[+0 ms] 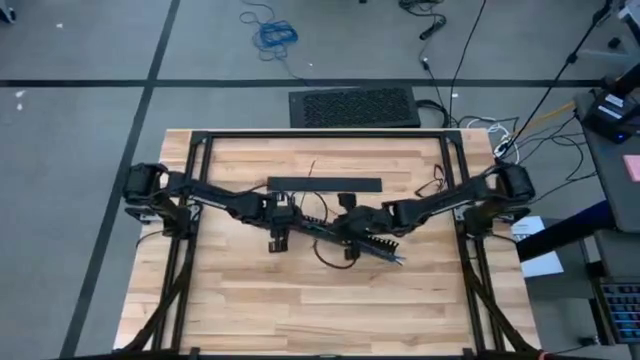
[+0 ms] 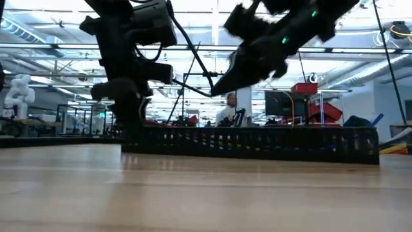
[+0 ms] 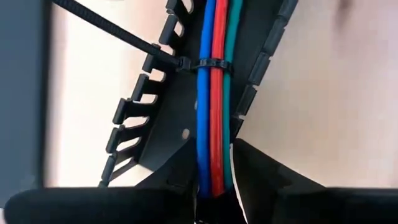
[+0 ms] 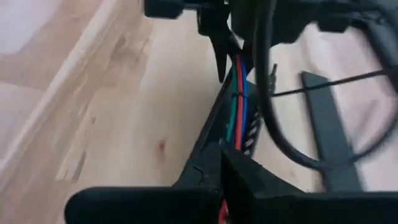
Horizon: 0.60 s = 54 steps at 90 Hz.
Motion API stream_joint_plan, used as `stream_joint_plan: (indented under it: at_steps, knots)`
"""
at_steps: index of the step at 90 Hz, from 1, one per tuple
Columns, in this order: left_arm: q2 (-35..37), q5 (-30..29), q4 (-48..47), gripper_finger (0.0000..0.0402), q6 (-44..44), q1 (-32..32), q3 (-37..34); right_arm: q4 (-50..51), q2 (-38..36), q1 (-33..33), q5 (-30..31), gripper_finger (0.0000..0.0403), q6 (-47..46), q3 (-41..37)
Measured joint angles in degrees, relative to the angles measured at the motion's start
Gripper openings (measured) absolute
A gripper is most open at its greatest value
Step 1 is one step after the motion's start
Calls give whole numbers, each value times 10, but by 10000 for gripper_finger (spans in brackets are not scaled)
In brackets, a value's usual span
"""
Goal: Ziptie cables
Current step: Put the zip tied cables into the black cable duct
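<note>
A black slotted bar (image 1: pixel 322 230) rests on the table's middle. The cables (image 3: pixel 213 106), blue, red and green wires, run along it side by side. One ziptie (image 3: pixel 208 63) is looped around them, and its thin dark tail (image 3: pixel 102 23) sticks out sideways past the bar's comb teeth. My left gripper (image 1: pixel 279 226) is shut at one end of the bar. My right gripper (image 1: pixel 352 230) is shut farther along it. The wires' free ends (image 1: pixel 397 261) stick out beyond the right gripper. My left gripper pinches the cables in the slotted bar between its two fingers, and the wires run out from between them along the view. The bar is resting on the table. My right gripper is shut above the same bar and its wires (image 4: pixel 235 146), at a place toward the wires' free ends. The bar runs away from these fingers toward the left gripper.
The long black slotted bar (image 1: pixel 325 184) lies on the table and shows as a low wall in the low view (image 2: pixel 257 143). A thin dark strip (image 1: pixel 432 186) lies near the right arm. A black frame (image 1: pixel 320 136) borders the tabletop.
</note>
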State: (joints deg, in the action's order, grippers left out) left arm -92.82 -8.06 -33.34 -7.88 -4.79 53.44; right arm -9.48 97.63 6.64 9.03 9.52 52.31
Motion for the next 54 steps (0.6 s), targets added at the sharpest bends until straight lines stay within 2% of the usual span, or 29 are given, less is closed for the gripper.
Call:
stream_joint_plan:
  at_steps: [20,34,54]
  knots:
    - [0,8,39,93,-58,-52,11,-102,65,-2,-20,0,-5,0]
    - [1,11,78,93,-83,-79,20,-109,94,9,-19,0,-7,18]
    - [1,8,66,93,-83,-88,21,-106,124,10,-16,0,-7,37]
